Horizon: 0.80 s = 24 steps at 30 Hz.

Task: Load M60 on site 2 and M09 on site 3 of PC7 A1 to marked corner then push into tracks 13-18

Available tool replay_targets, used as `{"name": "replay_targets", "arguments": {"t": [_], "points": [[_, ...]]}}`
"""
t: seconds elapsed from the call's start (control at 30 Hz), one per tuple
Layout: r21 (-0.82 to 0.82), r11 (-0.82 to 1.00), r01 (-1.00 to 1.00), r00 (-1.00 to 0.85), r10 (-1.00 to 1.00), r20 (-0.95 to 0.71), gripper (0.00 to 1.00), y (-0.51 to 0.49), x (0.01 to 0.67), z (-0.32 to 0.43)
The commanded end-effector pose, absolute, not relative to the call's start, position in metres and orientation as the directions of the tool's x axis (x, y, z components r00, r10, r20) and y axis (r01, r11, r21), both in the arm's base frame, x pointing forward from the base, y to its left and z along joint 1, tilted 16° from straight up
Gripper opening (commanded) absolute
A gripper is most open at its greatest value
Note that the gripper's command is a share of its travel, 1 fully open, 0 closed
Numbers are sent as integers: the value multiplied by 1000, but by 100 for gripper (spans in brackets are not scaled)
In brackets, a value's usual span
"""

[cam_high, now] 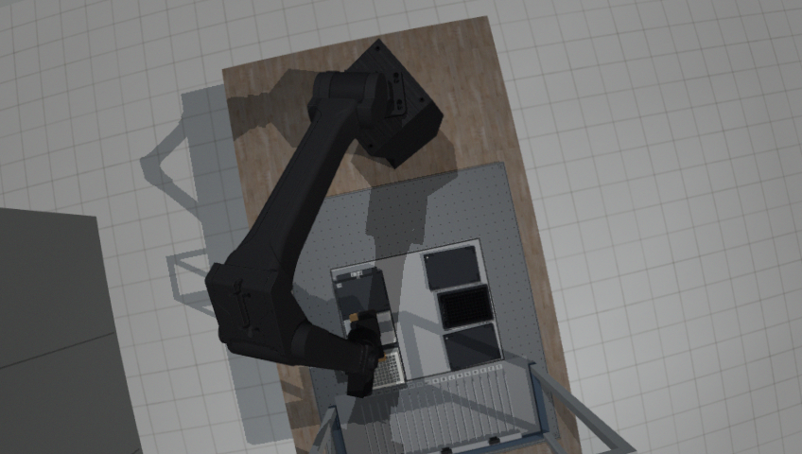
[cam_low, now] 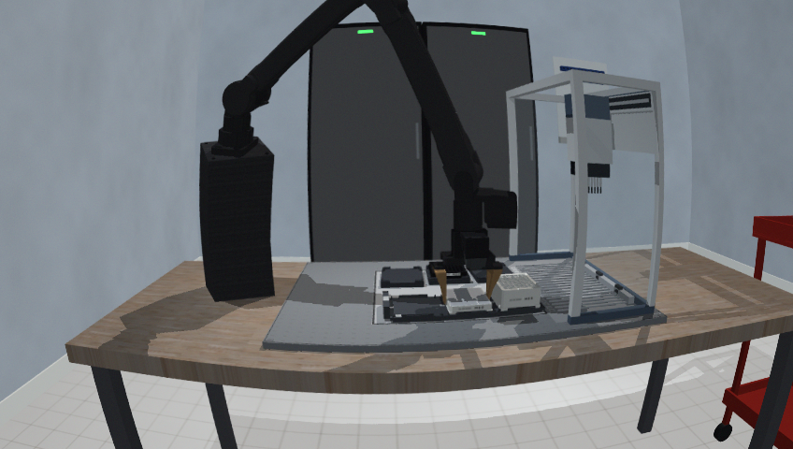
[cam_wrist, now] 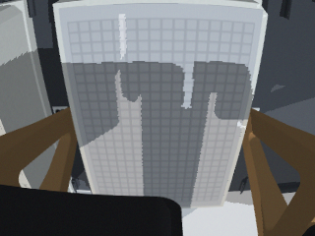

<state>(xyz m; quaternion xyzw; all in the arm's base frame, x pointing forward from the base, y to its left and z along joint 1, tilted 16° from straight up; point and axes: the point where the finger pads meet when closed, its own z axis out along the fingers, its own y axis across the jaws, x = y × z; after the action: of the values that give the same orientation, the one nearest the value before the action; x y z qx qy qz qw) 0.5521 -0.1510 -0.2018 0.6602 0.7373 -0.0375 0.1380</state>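
A wooden table [cam_low: 166,339] carries a grey deck [cam_low: 334,317] with the rails [cam_low: 562,283] at its right end. On the carrier [cam_low: 411,309], the 384-well plate [cam_low: 468,304] lies in the middle site, with the deep-well block [cam_low: 516,290] just right of it. The gripper [cam_low: 466,283] straddles the plate with its brown fingers spread, pinching nothing. A dark 96-well plate [cam_high: 463,306] sits in the middle nest.

No text is legible in any view. Dark markings show on the side labels of the plate [cam_low: 468,304] and the block [cam_low: 517,291], too small to read. The track squares on the apron [cam_high: 458,375] and the label at the carrier [cam_high: 357,273] handle end are blurred. The wall sign [cam_low: 580,65] is unreadable.
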Motion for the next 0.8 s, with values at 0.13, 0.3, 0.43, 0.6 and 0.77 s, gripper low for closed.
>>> {"name": "replay_targets", "arguments": {"t": [0.13, 0.3, 0.43, 0.6, 0.77], "points": [[154, 126, 980, -82, 962, -262, 96, -155, 564, -191], [154, 126, 980, -82, 962, -262, 96, -155, 564, -191], [154, 126, 980, -82, 962, -262, 96, -155, 564, -191], [151, 110, 982, -68, 963, -259, 96, -160, 557, -177], [161, 123, 979, -78, 962, -263, 96, -150, 564, -165]]}}
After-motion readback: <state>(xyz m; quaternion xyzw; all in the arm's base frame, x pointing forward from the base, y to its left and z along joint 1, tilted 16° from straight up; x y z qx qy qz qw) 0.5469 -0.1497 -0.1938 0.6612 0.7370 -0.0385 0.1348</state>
